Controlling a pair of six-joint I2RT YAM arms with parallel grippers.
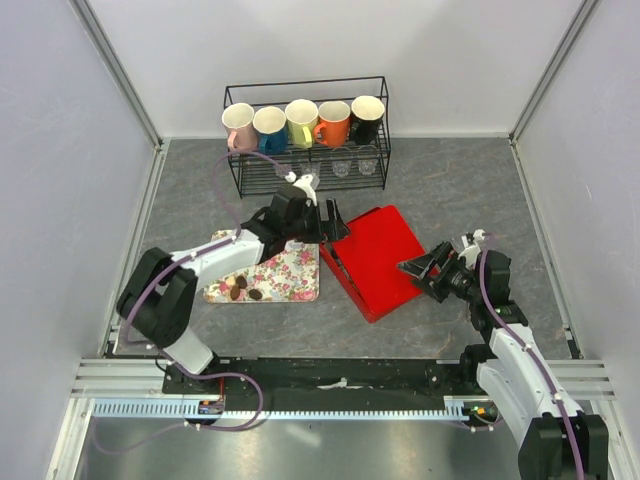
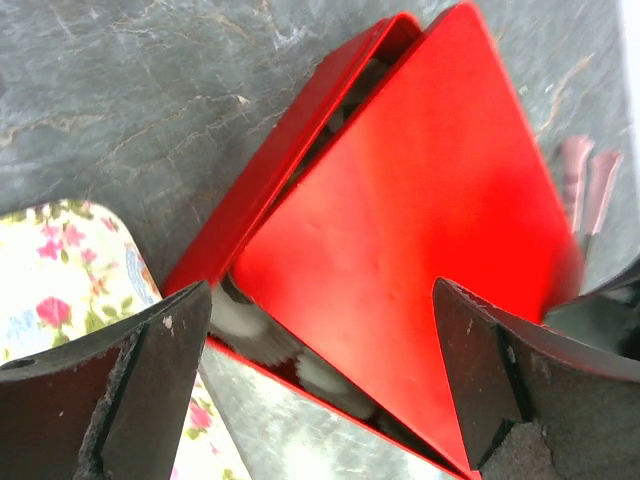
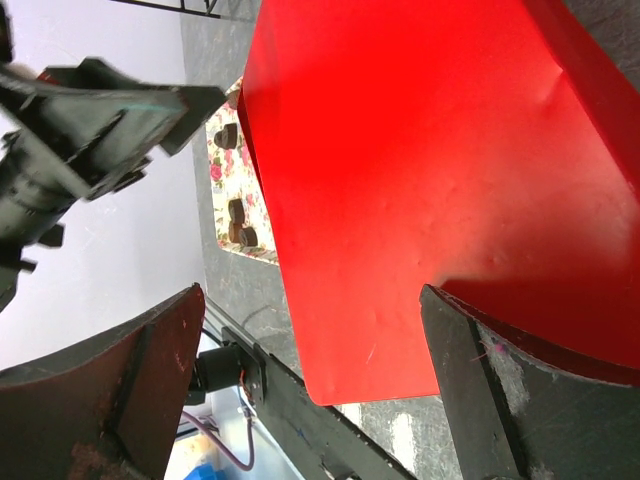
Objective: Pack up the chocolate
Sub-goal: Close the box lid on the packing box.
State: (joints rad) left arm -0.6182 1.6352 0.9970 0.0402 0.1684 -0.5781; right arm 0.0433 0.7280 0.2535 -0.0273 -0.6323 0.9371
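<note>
Evidently partway: a few dark brown bite-sized chocolates (image 1: 240, 290) left on flowered rectangular tray (image 1: 297, 268); glossy red flat lid (image 1: 385, 250) askew over shallow red box (image 2: 300, 140), needs seating. Left gripper (image 1: 333, 220) and right gripper (image 1: 420, 270) wide open, empty, flanking lid.

grey worktop (image 1: 450, 180). black wire rack (image 1: 305, 90) at the far wall. five mugs in a row in it: pink (image 1: 238, 124), blue (image 1: 269, 126), yellow (image 1: 301, 120), orange (image 1: 333, 122), black (image 1: 367, 117). clear glasses (image 1: 341, 168) lower in the rack. floral tray (image 1: 295, 272) near left. red box (image 2: 300, 150) just beside it, lid (image 2: 400, 250) askew on top.
</note>
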